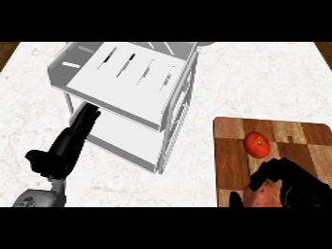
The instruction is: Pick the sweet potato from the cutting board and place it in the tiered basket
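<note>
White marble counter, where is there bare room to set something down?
The white marble counter is bare between the white tiered basket and wooden cutting board. The board's near end is crowded: red tomato, sweet potato, right hand.

No words, labels, brands or numbers can be read anywhere: not on the tiered basket, the cutting board or the counter.
</note>
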You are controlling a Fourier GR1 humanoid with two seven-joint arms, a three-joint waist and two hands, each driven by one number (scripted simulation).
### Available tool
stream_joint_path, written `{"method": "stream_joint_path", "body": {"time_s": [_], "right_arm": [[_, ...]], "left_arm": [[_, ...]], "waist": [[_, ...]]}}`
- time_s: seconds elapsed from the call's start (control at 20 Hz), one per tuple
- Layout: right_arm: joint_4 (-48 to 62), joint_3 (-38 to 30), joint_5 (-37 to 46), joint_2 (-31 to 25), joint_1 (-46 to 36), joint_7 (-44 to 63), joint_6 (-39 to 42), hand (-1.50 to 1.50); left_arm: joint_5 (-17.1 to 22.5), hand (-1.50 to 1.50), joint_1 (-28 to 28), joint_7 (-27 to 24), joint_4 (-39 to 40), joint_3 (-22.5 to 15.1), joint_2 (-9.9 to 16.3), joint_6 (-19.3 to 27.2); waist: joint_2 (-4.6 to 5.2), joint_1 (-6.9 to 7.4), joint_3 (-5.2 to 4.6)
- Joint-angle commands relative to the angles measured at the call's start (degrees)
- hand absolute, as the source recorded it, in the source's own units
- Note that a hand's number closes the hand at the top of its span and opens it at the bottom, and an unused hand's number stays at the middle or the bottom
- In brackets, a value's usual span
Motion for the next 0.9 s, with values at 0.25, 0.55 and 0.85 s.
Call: {"method": "stream_joint_path", "body": {"time_s": [0.25,0.55,0.85], "right_arm": [[3.7,-2.9,0.3,12.2,-26.7,16.1,11.3,1.5],[17.0,-8.7,-6.9,12.4,-41.1,19.5,9.0,1.5],[34.9,-17.9,-13.8,12.5,-55.7,16.4,4.6,1.5]], "left_arm": [[-0.9,0.0,-1.3,0.1,4.7,-0.6,-1.0,-1.2],[0.0,0.0,-3.5,1.6,4.6,0.3,-1.7,-1.1],[-1.0,0.0,-3.1,0.5,5.5,-0.2,-1.8,-1.6]], "waist": [[0.84,0.98,-0.63],[0.91,1.62,-0.62],[1.37,2.94,-0.64]]}}
